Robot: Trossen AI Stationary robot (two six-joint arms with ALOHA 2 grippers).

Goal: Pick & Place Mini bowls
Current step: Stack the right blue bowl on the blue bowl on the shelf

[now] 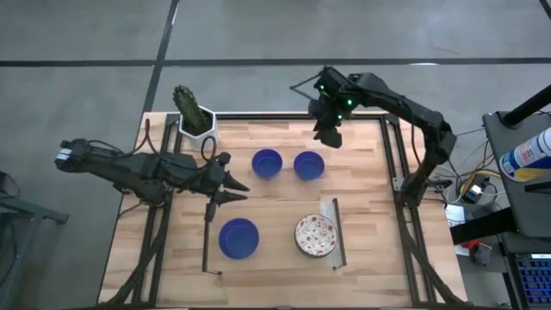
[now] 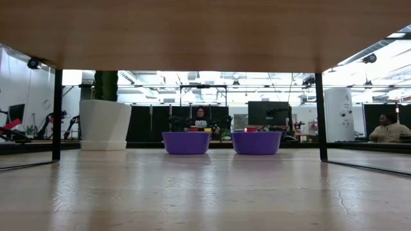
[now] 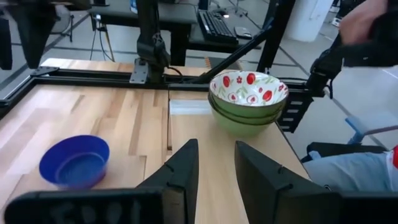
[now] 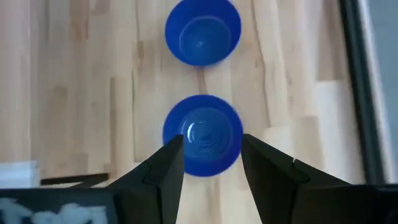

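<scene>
We see three blue mini bowls (image 1: 267, 162) loose on the bench (image 1: 362, 258): two at its 12 o'clock side, one (image 1: 238, 237) at 7. The speckled bowl (image 1: 316, 234), stacked on greenish ones, sits at 5. We judge stacking about half done. The right end effector (image 1: 330, 135) hangs open above the far pair; the left end effector (image 1: 237, 192), also open, waits at 9.

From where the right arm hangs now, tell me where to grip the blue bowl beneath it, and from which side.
Grip the rim of the blue bowl, coming straight down from above. It sits upright with its mouth open, and the right gripper is already over it with its jaws open wider than the wall is thick. Put one finger inside and one outside the rim, on the side away from the second blue bowl.
</scene>
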